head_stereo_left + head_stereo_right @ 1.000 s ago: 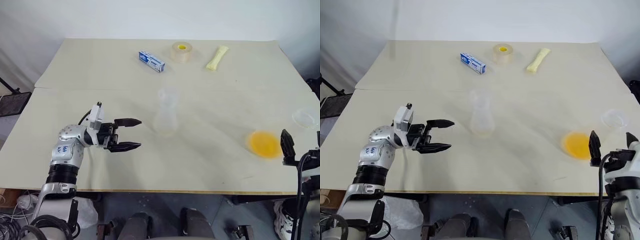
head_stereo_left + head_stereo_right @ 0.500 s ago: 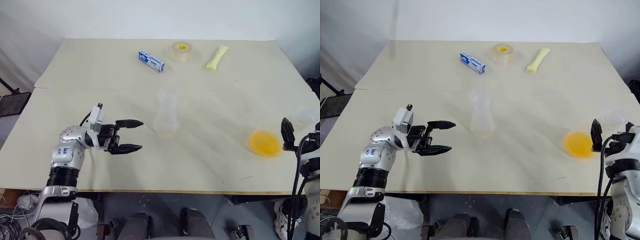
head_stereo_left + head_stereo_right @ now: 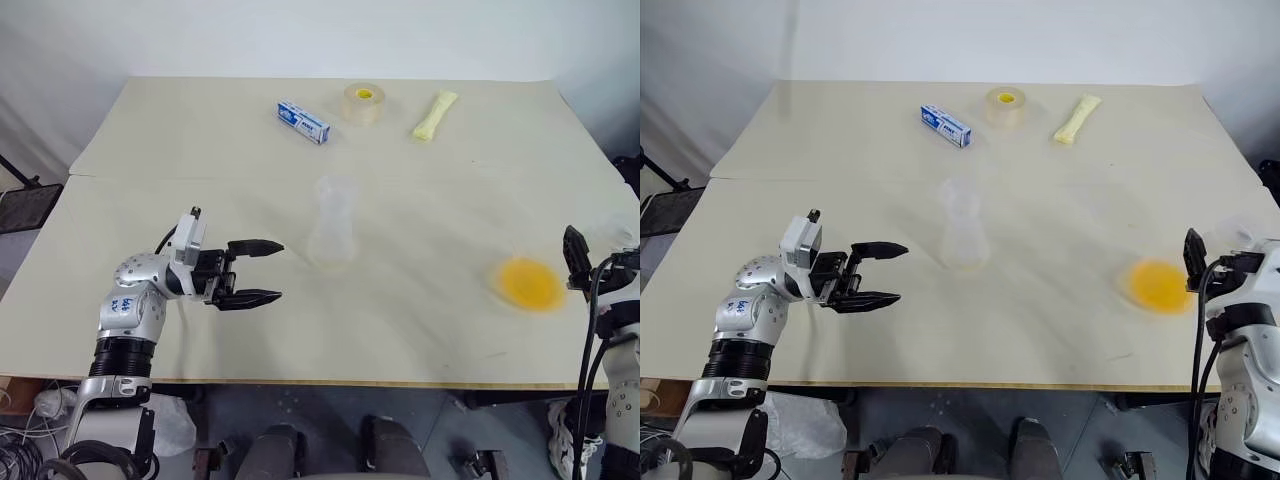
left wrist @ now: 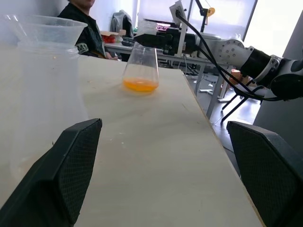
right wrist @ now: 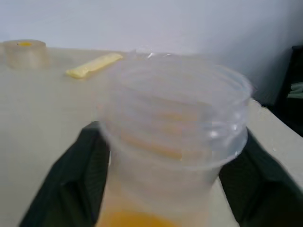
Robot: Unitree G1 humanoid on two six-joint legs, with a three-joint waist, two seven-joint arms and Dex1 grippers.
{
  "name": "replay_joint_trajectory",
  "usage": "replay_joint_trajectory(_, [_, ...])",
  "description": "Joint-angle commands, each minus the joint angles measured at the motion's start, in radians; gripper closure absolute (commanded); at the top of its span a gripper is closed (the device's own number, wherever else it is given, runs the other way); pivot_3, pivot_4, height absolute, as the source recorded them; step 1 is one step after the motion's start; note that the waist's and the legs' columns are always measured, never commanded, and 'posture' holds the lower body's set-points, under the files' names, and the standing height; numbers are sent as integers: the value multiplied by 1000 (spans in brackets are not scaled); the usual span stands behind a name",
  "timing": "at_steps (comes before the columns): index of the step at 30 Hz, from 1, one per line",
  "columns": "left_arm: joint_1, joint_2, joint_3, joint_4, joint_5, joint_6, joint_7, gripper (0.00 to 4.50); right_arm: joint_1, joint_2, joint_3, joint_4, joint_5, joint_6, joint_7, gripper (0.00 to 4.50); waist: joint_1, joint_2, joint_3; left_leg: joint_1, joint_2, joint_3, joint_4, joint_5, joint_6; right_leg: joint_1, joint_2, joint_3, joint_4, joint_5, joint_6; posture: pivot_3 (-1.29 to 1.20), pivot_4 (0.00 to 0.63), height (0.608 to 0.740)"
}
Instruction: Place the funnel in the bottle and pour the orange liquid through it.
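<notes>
The clear bottle point(image 3: 332, 236) stands mid-table with the clear funnel point(image 4: 45, 29) seated in its neck. My left gripper point(image 3: 281, 270) hovers open just to its left, fingers pointing at it, nothing between them. At the table's right edge a second clear flask point(image 5: 175, 118) holds the orange liquid point(image 3: 530, 285) in its wide base. My right gripper point(image 3: 1220, 250) is closing on that flask's neck, one black finger point(image 5: 75, 189) on each side. The flask rests upright on the table.
A tape roll point(image 3: 363, 102), a blue-and-white box point(image 3: 303, 122) and a yellow packet point(image 3: 434, 114) lie along the far side of the table point(image 3: 200, 150). A person point(image 4: 83, 23) sits beyond the table in the left wrist view.
My right gripper moved forward to the neck of the flask of orange liquid and is closing on it. The left gripper and the bottle stayed put.
</notes>
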Motion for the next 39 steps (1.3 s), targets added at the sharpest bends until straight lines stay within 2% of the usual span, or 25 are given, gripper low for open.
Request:
replay_joint_trajectory(1, [-7,7,16,-20,-18,-3,1,0,0,7,-14,-58,13,-15,-18,2021,1,0,0,0,0,0,0,0,0,0,0,0,0,0,0,0,150,740])
replay_joint_trajectory(9, [-49,-6,13,55,-4,-37,-15,0,-75,-44,90,-215,-3,89,-52,2021,-10,0,0,0,0,0,0,0,0,-1,0,0,0,0,0,0,150,740])
replay_joint_trajectory(13, [-125,-28,23,182,15,-116,-19,0,-219,-135,228,-289,-81,217,-83,2021,-18,0,0,-1,0,0,0,0,0,-1,0,0,0,0,0,0,150,740])
replay_joint_trajectory(18, [-189,-34,28,307,37,-181,-28,0,-375,-172,394,-300,-179,279,-83,2021,-21,0,0,-3,0,-1,-1,0,0,-3,0,-2,0,0,0,0,150,740])
replay_joint_trajectory(25, [-253,-26,38,436,73,-251,-17,0,-583,-178,646,-224,-385,239,-39,2021,-24,0,0,-5,-2,-1,-1,0,0,-4,-1,-3,0,0,0,0,150,740])
replay_joint_trajectory(31, [-270,-30,69,462,63,-289,-35,0,-690,-164,813,-132,-564,139,6,2021,-26,0,0,-6,-2,-1,-1,0,0,-6,-1,-3,1,0,0,0,150,740])
replay_joint_trajectory(39, [-252,-29,85,434,52,-280,-45,0,-763,-123,924,1,-791,-8,15,2021,-28,0,0,-6,-2,-1,-1,0,0,-6,-1,-3,1,0,0,0,150,740])
